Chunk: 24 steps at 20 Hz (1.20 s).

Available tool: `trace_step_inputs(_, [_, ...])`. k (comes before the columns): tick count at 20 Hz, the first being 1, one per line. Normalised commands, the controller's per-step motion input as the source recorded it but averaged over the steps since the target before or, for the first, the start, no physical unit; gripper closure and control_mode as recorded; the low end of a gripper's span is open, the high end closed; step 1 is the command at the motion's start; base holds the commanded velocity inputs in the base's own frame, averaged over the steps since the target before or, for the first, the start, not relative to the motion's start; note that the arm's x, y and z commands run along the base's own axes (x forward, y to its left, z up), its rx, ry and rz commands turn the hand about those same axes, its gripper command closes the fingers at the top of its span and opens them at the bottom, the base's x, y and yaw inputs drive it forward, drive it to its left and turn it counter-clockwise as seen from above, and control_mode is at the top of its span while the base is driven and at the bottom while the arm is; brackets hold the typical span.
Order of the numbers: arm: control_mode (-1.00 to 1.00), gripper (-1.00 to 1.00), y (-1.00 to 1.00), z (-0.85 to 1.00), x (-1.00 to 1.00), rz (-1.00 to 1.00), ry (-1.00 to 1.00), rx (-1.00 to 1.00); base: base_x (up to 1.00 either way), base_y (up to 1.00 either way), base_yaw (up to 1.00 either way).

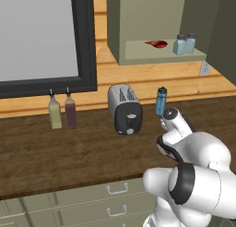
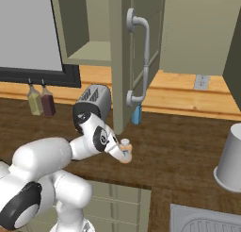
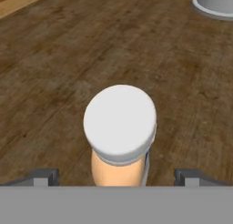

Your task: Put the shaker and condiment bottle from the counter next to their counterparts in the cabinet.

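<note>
In your left base view, the cabinet [image 1: 156,23] hangs open above the counter [image 1: 69,147]; on its pale shelf two pale-blue shakers [image 1: 184,44] stand upright side by side, touching or nearly so, near the right end, with a flat red item [image 1: 156,44] lying to their left and bare shelf beyond that. Below, a toaster [image 1: 125,109] and a blue bottle [image 1: 160,101] stand near the wall, and two thin-necked bottles [image 1: 62,111] sit further left. In your right base view, the condiment bottle [image 2: 125,150] stands upright on the counter near its front edge, right at the arm's tip, with the cabinet door [image 2: 129,56] hanging just behind. In your hand view, you look down the bottle's long axis onto its white cap [image 3: 120,123]; the fingers [image 3: 116,176] are spread wide either side of it, not touching, with bare wood all round.
</note>
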Motion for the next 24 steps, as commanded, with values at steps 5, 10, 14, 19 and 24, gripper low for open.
trace_step_inputs(5, [-1.00,1.00,-0.08,-0.05,0.08,0.00,-0.03,0.00,0.00,0.00,0.00])
trace_step_inputs(10, [-1.00,1.00,-0.06,-0.04,0.01,0.00,0.01,0.00,0.00,0.00,0.00])
trace_step_inputs(14, [-1.00,1.00,-0.04,0.03,0.01,0.00,0.01,0.00,0.00,0.00,0.00])
trace_step_inputs(19, [-1.00,1.00,-0.01,0.45,-0.36,0.00,-0.11,0.00,0.00,0.00,0.00])
trace_step_inputs(24, [-1.00,1.00,-0.12,0.54,-0.55,0.00,-0.18,0.00,0.00,0.00,0.00])
